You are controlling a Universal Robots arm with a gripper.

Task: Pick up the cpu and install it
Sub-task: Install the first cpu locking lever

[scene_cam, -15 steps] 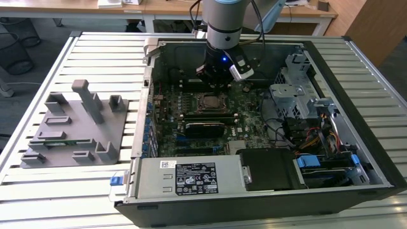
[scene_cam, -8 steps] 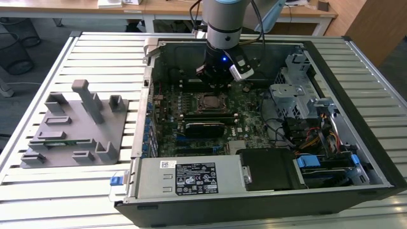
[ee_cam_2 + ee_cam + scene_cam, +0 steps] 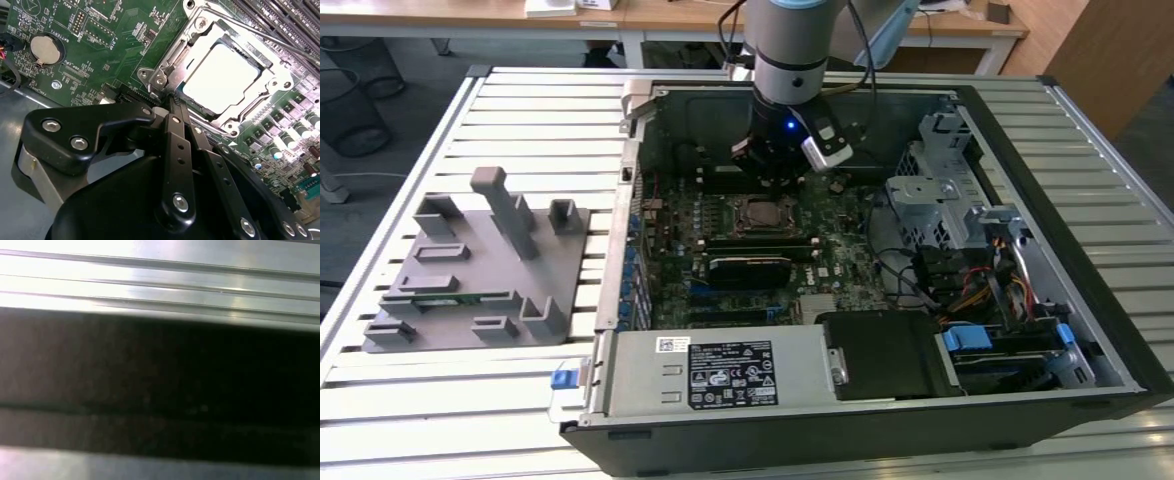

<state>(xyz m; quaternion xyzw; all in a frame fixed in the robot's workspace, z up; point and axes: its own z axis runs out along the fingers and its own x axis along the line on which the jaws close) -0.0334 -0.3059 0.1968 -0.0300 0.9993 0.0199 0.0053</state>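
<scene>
The cpu (image 3: 223, 80) lies flat in its socket (image 3: 165, 75) on the motherboard (image 3: 75, 30), its bright silver top framed on all sides by the metal load plate in the second wrist view. In the exterior view the same chip (image 3: 762, 212) sits near the middle of the board inside the open computer case (image 3: 1107, 330). Its face is smooth, pale and square, washed almost white by the light, with a thin dark border where the frame meets it.

The gripper (image 3: 172, 102) hangs just beside the socket's near corner, its dark fingers (image 3: 176, 130) drawn together to a narrow point with nothing between them. The tips appear to be at the hinge end of the frame, close to the chip but not on it; whether they touch the frame cannot be told. That placement suggests the seating is done and the fingers are empty because the part has been let go into place.

In the exterior view the arm (image 3: 787, 60) reaches straight down into the case from above, and a grey fixture (image 3: 474, 270) of holders stands apart on the slatted table (image 3: 440, 400), at the exterior view's left. A round coin cell (image 3: 45, 49) shows on the board away from the socket.
</scene>
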